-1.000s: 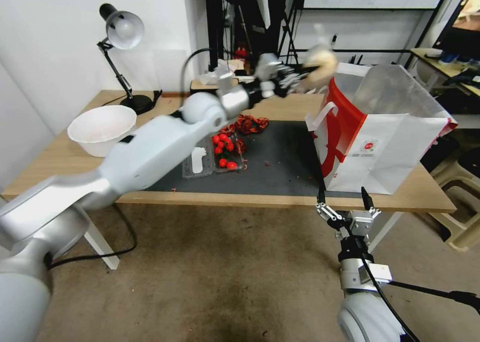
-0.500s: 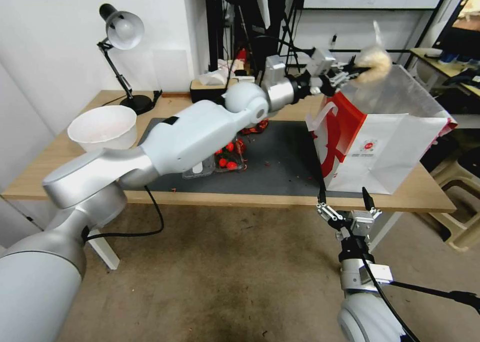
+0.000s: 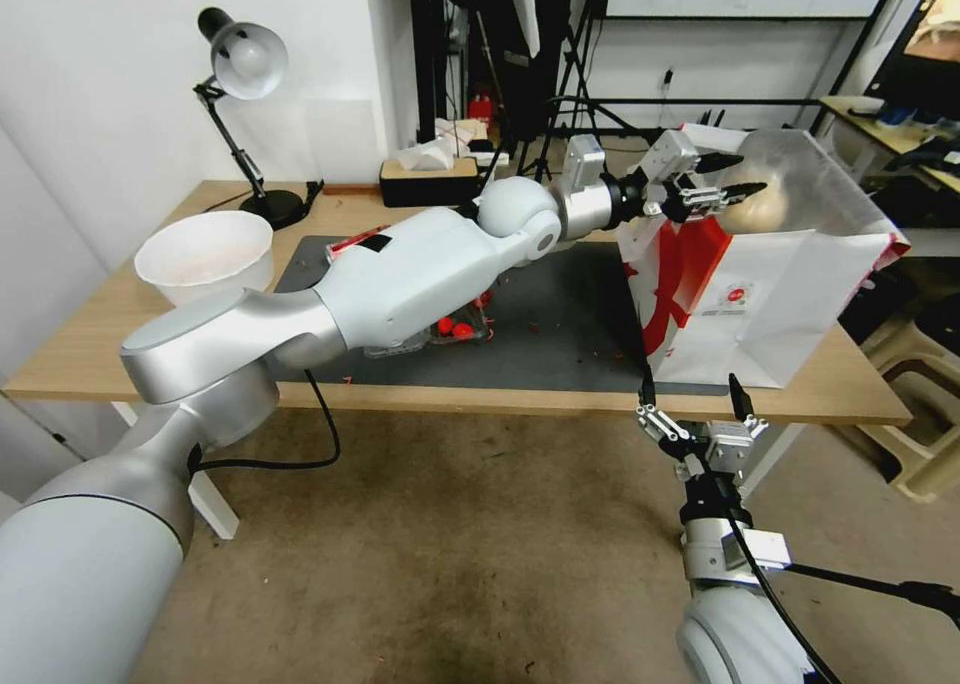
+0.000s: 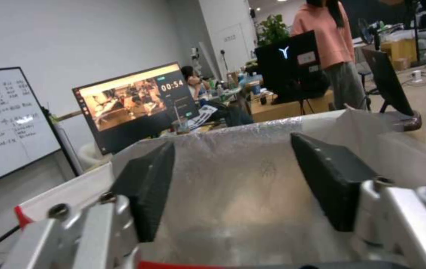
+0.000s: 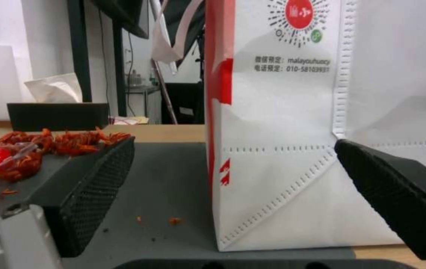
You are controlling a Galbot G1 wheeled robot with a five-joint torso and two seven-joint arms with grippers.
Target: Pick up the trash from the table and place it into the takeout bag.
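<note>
Your left gripper hung over the takeout bag's open mouth, jaws released, the bun just beneath them. Your right gripper waited at the near desk edge, jaws spread and empty.

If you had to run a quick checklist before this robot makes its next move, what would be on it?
1. Left gripper empty: ok, fingers open with nothing between them.
2. Bun inside the takeout bag: ok, it is still dropping, just inside the mouth.
3. Bag upright on the table: ok.
4. Right gripper clear of the work: ok, open, at the near table edge before the bag.
5. More trash reachable: cannot tell; the left arm hides part of the mat.
</note>
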